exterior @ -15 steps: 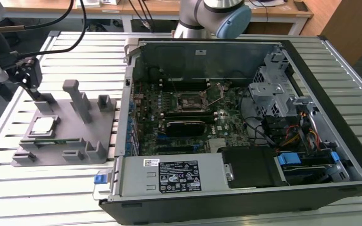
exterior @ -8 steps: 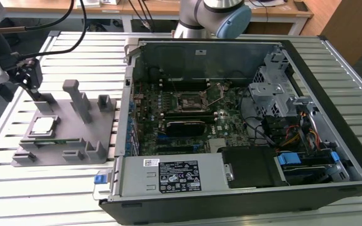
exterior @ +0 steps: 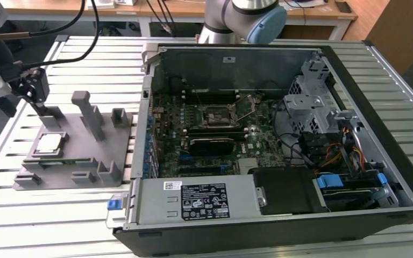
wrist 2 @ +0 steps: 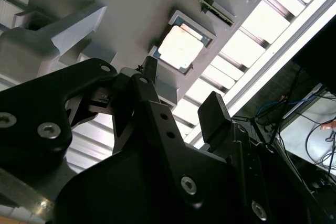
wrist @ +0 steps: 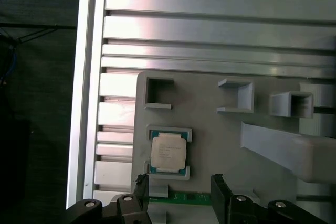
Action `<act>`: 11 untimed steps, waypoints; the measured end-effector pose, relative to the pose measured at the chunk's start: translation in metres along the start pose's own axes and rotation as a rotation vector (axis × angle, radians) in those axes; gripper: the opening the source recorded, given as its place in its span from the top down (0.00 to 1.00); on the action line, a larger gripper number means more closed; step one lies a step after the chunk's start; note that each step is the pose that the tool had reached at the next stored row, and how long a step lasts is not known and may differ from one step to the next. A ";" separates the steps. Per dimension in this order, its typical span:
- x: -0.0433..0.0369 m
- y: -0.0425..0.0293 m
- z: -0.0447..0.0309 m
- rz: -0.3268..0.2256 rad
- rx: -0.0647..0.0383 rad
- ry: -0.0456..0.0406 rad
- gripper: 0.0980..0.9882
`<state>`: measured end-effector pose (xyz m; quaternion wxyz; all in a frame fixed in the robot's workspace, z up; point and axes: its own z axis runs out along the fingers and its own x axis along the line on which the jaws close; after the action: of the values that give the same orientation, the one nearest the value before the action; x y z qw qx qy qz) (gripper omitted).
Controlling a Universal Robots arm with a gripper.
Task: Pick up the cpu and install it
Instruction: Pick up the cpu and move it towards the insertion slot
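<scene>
We find the cpu (exterior: pixel 51 144) lying flat, silvery top up, in a square recess of the grey fixture block (exterior: pixel 84 161), toward that block's edge on the exterior view's left. Both wrist views show it seated in the recess (wrist: pixel 168 152), with a darker rim around the pale lid (wrist 2: pixel 180 47).

The gripper (exterior: pixel 38 99) hangs over the same block, above the cpu and just beyond its far side, not touching it. Its two black fingers stand spread with nothing between them in the first wrist view (wrist: pixel 179 182) and in the second wrist view (wrist 2: pixel 181 82). The cpu shows past the fingertips, roughly in line with the gap.

A green circuit strip (wrist: pixel 184 198) runs along the block beside the recess. The block sits on the slatted bench (exterior: pixel 84 54) near its edge on the exterior view's left. Beside it lies an open computer case (exterior: pixel 378 161), whose motherboard socket (exterior: pixel 217 115) is well apart from the cpu.
</scene>
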<state>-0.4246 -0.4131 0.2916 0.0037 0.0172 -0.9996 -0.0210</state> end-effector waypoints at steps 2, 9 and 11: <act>0.0000 0.0000 0.0007 0.000 0.000 0.0000 0.45; 0.0000 -0.0001 0.0029 -0.001 0.000 0.0002 0.45; 0.0000 -0.0001 0.0037 -0.001 0.000 0.0001 0.45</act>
<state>-0.4246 -0.4131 0.2879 0.0037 0.0176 -0.9996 -0.0210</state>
